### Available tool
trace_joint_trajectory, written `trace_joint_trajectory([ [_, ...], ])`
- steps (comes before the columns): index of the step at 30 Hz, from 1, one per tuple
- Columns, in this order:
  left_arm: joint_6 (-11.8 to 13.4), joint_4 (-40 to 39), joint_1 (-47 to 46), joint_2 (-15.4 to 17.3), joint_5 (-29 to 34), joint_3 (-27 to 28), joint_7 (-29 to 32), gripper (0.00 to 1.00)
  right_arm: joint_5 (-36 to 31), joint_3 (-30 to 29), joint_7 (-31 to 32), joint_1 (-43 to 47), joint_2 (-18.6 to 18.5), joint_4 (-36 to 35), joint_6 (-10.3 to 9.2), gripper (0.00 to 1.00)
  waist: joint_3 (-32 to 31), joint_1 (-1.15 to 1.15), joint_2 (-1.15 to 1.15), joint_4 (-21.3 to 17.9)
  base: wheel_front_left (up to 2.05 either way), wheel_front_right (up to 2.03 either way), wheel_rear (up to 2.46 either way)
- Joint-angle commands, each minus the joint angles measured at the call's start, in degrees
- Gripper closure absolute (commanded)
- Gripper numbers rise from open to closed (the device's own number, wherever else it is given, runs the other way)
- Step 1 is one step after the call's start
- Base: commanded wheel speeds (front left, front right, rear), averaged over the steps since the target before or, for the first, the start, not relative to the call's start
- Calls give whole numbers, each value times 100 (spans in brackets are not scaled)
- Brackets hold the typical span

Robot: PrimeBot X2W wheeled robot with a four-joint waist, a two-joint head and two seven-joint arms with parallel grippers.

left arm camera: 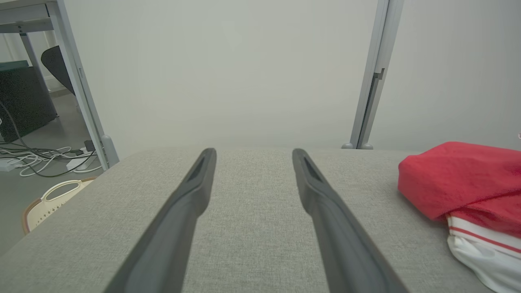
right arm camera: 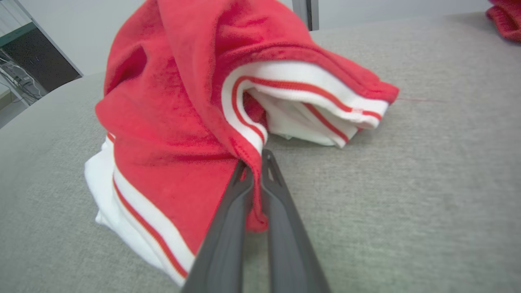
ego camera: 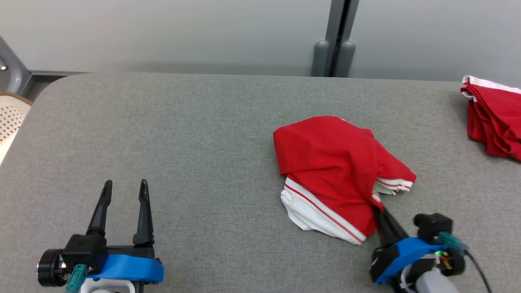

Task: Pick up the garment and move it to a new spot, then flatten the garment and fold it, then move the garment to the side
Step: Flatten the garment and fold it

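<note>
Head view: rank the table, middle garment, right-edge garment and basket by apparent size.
1. table
2. middle garment
3. right-edge garment, cut off by the frame
4. basket, also cut off, so these last two are unsure
</note>
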Motion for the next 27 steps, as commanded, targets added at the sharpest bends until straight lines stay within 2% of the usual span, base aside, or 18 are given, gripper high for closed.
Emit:
trace_joint_trajectory([
  [1,-22,2,-12,10,31,15,-26,0,-108,-223,0,81,-63,-135,3,100,-50,0,0,-83,0,0,0],
  [11,-38,-16,38,-7,-22,-11,-26,0,-513,-1753,-1,631,-752,-1214,2,100,-134,0,0,-369,0,0,0],
  [17,-44,-21,-26,-12,-56,-12,-26,0,-601,-2359,-1,766,-1039,-1657,2,100,-112,0,0,-407,0,0,0],
  [21,-47,9,-52,-15,-75,19,-26,0,-700,-2400,-1,742,-987,-2003,3,100,-120,0,0,-404,0,0,0],
  [27,-46,49,-72,-21,-119,22,-26,0,-738,-1767,54,413,-802,-2571,3,100,-158,0,0,-336,0,0,0],
])
